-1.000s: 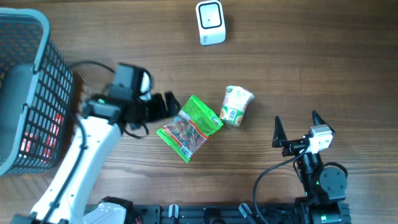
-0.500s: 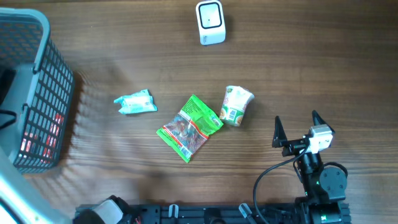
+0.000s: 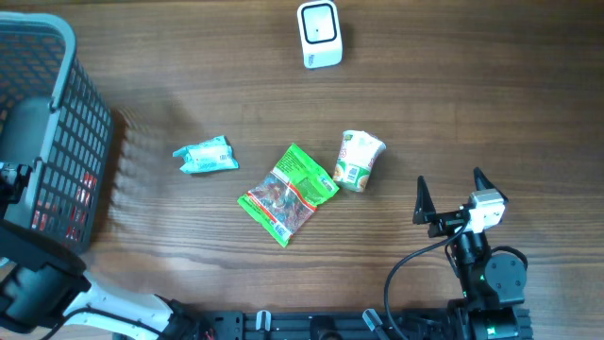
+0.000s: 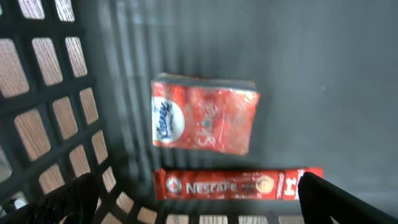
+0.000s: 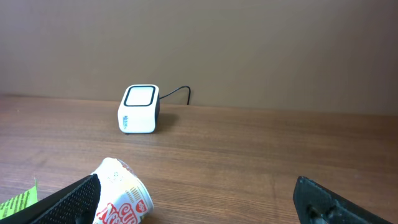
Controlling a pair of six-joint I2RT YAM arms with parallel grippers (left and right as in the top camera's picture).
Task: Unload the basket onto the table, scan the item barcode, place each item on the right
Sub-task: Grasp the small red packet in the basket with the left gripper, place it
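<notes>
Red packet (image 4: 205, 115): seen lying flat on the floor of the basket (image 4: 56, 93), straight ahead of the left end effector (image 4: 200, 198); it is judged to be the item to be scanned, though this cannot be settled.
Long axis: set across the wrist view, along the line from finger to finger; a wrist turn is judged to be needed so that the short side can be spanned.
Neighbour: coffee stick sachet, laid parallel, just beside the packet on the side nearer the fingers.
Left end effector: spread wide, nothing held.
Right end effector (image 3: 448, 178): spread wide, nothing held, well apart from the basket; a cup (image 3: 360, 159) is seen ahead of it and to its left.
Nearer arm: left.
Scanner (image 3: 319, 34): placed on the surface (image 3: 472, 76), far ahead of the right end effector, well apart from the left one.
</notes>
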